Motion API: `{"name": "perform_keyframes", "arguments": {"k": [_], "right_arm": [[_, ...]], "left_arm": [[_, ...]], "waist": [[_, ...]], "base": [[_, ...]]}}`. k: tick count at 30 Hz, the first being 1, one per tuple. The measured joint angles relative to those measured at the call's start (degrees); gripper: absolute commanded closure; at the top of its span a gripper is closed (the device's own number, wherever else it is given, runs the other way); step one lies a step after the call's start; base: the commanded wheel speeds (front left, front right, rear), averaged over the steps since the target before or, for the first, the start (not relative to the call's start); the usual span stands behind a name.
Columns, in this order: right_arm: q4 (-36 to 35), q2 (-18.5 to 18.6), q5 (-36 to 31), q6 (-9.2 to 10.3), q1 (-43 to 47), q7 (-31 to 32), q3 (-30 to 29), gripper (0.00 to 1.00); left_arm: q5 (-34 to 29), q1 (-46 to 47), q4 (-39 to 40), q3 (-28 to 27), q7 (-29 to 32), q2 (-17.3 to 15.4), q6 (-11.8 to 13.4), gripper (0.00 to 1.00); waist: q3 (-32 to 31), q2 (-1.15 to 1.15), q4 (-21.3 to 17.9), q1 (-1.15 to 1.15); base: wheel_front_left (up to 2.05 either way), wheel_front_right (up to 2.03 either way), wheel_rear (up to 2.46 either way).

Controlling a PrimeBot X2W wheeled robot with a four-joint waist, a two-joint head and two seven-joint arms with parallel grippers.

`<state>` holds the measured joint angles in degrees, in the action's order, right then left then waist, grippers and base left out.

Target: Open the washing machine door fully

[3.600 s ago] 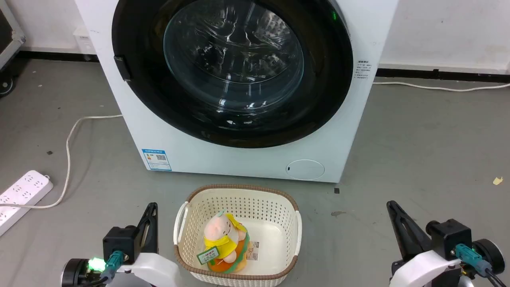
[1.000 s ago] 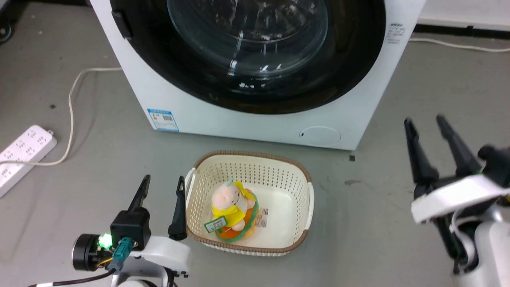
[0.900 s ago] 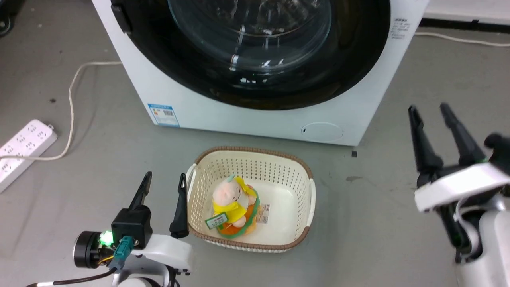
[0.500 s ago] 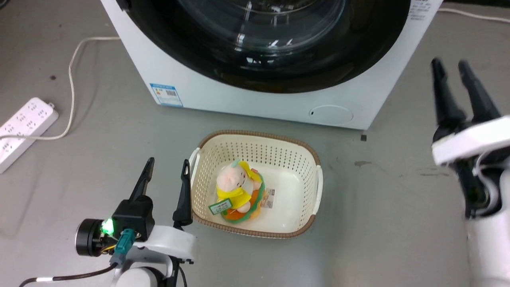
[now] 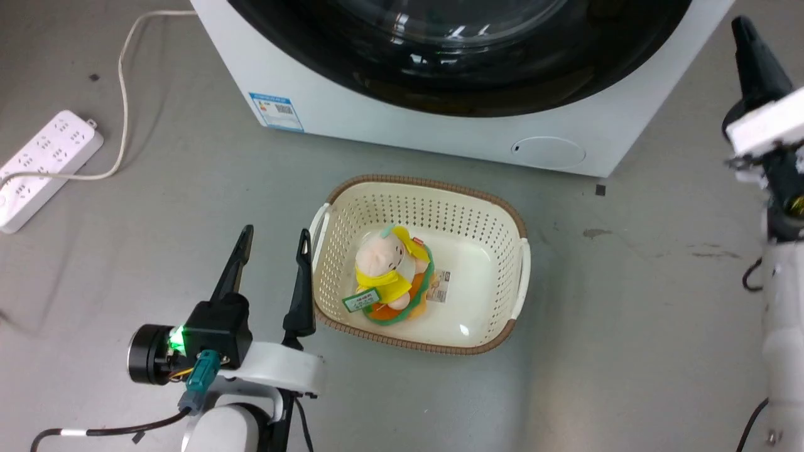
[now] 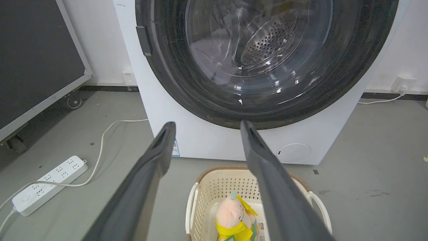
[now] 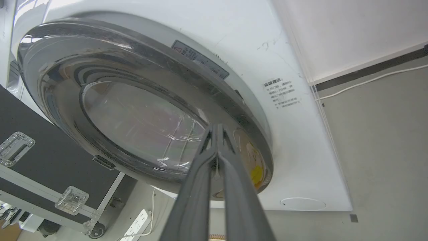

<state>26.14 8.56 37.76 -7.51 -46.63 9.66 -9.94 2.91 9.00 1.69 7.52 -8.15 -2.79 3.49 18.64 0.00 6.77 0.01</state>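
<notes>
The approach is judged in hand: the closed washing machine door lies just ahead of the clenched, empty jaws of the right gripper. The jaws of the left gripper are spread. The door's edge must be caught next.

One washing machine, one door, one basket, one plush toy, one power strip, one left gripper, one right gripper.
</notes>
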Motion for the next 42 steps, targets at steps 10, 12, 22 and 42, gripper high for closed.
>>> {"name": "perform_keyframes", "arguments": {"k": [10, 12, 22, 42], "right_arm": [[13.8, 3.18, 4.04, 0.0, -14.23, 6.54, -3.27, 1.0], [16.58, 4.19, 4.59, 0.0, -16.8, 7.51, -3.86, 1.0], [27.89, 7.64, 8.89, 0.01, -29.09, 13.6, -6.83, 1.0], [40.69, 10.89, 17.78, 0.18, -34.98, 32.5, -14.81, 1.0]], "left_arm": [[0.58, 1.9, 0.21, 1.49, -1.13, 0.0, 0.67, 0.0], [0.85, 2.14, 0.3, 1.82, -1.46, 0.0, 0.97, 0.0], [1.82, 3.8, 0.44, 3.59, -2.55, 0.0, 1.83, 0.0], [2.42, 6.26, 0.07, 5.49, -5.11, 0.0, 3.07, 0.0]], "waist": [[3.44, 0.0, 1.75, 0.0], [4.13, 0.0, 2.14, 0.0], [7.54, 0.0, 3.88, 0.0], [7.95, 0.0, 6.17, 0.0]], "base": [[0.0, 0.0, 0.0], [0.0, 0.0, 0.0], [0.0, 0.0, 0.0], [0.0, 0.0, 0.0]]}}
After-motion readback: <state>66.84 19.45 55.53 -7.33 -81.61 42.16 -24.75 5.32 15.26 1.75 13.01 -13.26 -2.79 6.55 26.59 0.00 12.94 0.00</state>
